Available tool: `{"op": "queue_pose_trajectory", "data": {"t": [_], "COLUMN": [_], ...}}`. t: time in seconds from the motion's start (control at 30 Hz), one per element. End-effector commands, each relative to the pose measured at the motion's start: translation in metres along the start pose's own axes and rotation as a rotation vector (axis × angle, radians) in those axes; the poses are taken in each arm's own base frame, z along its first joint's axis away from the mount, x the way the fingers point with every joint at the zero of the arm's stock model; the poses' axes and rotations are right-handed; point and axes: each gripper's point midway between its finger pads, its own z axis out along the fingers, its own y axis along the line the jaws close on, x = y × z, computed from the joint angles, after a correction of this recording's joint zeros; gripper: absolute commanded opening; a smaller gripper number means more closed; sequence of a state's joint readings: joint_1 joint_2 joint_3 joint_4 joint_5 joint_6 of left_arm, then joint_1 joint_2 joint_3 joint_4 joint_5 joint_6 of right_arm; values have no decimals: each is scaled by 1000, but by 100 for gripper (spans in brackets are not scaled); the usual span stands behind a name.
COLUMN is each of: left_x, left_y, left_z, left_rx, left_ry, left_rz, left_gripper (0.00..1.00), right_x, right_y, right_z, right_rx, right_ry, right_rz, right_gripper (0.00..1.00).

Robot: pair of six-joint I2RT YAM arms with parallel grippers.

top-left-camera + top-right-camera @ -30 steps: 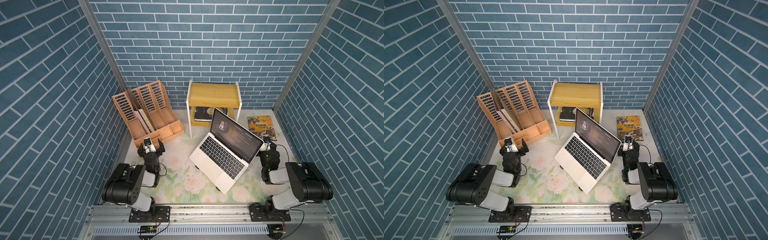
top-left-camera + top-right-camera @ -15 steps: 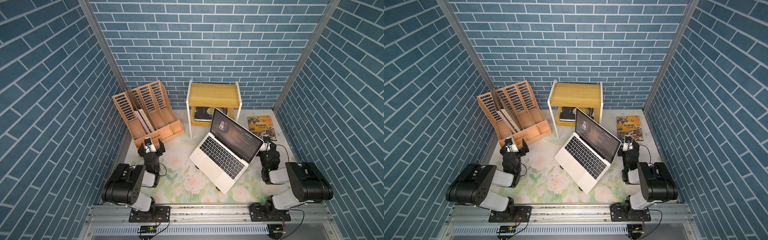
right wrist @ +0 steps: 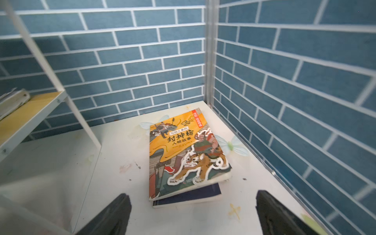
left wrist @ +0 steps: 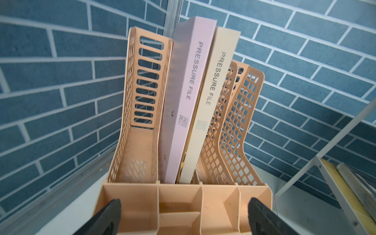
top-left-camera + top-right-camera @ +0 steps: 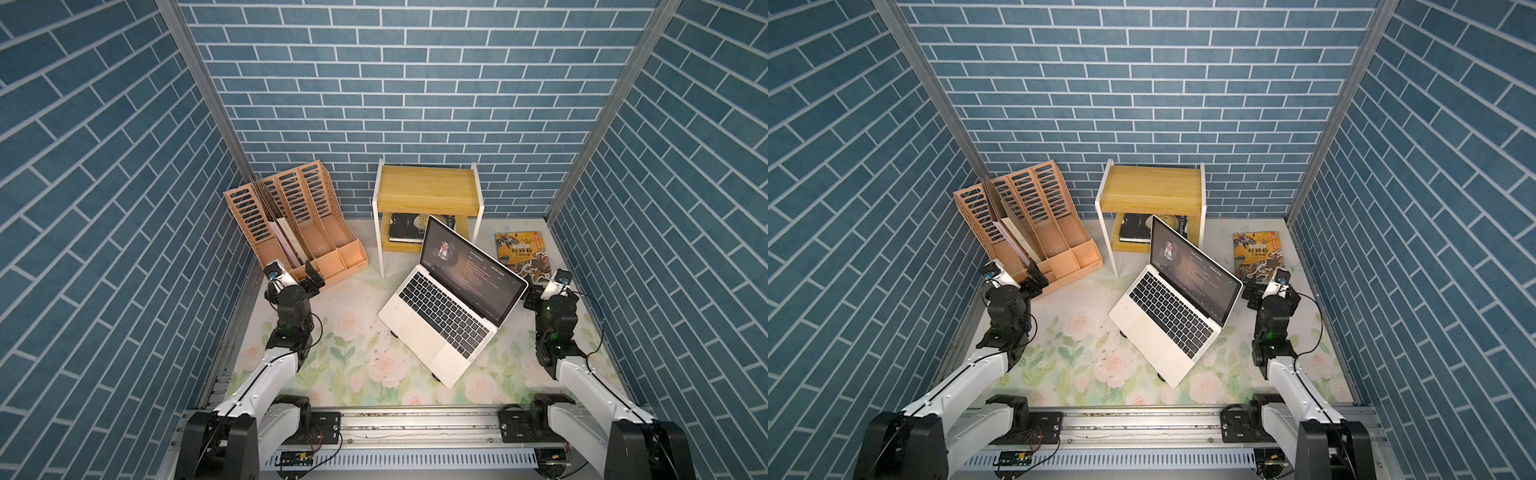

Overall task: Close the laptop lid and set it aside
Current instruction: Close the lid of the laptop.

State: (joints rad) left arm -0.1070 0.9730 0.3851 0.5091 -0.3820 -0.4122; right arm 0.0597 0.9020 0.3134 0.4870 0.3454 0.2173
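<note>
Lower-shelf books (image 5: 404, 227) partly behind the laptop lid (image 5: 473, 273); its screen text (image 5: 484, 277) illegibly small.

I count one thin silver-white laptop (image 5: 440, 320). One peach slotted plastic file rack (image 5: 291, 216), with five front compartments. Two upright file folders: one pink folder (image 4: 187, 91), one cream folder (image 4: 215, 85). One wood-and-white two-tier shelf (image 5: 428, 191). Two stacked books: one orange-covered book (image 3: 183, 150) on one dark blue book (image 3: 203, 192).
</note>
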Motion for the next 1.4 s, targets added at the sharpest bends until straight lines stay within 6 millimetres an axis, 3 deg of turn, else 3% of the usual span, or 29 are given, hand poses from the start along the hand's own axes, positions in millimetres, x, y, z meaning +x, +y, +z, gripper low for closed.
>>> {"op": "queue_pose_trajectory", "data": {"t": [0.0,0.13,0.3,0.4,0.67,0.77,0.9,1.0,1.27,1.37], "left_x": [21,17,10,11,36,46,60,70,111,123], "left_y": [11,6,-4,-17,-50,-70,-95,-113,-143,-150], "left_z": [-15,-36,-60,-70,-85,-94,-106,-116,-139,-145], "left_rx": [-27,68,215,301,479,594,673,699,754,745], "left_ry": [126,97,38,65,260,331,406,412,509,547], "left_rz": [-91,-164,-254,-249,-280,-349,-357,-320,-354,-342], "left_gripper": [100,99,100,100,100,100,100,100,100,100], "right_x": [5,-30,-72,-105,-213,-233,-245,-241,-200,-189], "right_y": [-17,16,-2,2,81,107,136,158,193,200], "right_z": [-14,-30,-44,-51,-70,-75,-79,-80,-74,-73], "right_rx": [96,-98,13,1,-392,-515,-649,-717,-649,-622], "right_ry": [140,160,115,88,66,105,198,257,444,501], "right_rz": [83,45,129,167,179,182,222,224,71,11], "right_gripper": [100,100,100,100,99,88,68,57,42,31]}}
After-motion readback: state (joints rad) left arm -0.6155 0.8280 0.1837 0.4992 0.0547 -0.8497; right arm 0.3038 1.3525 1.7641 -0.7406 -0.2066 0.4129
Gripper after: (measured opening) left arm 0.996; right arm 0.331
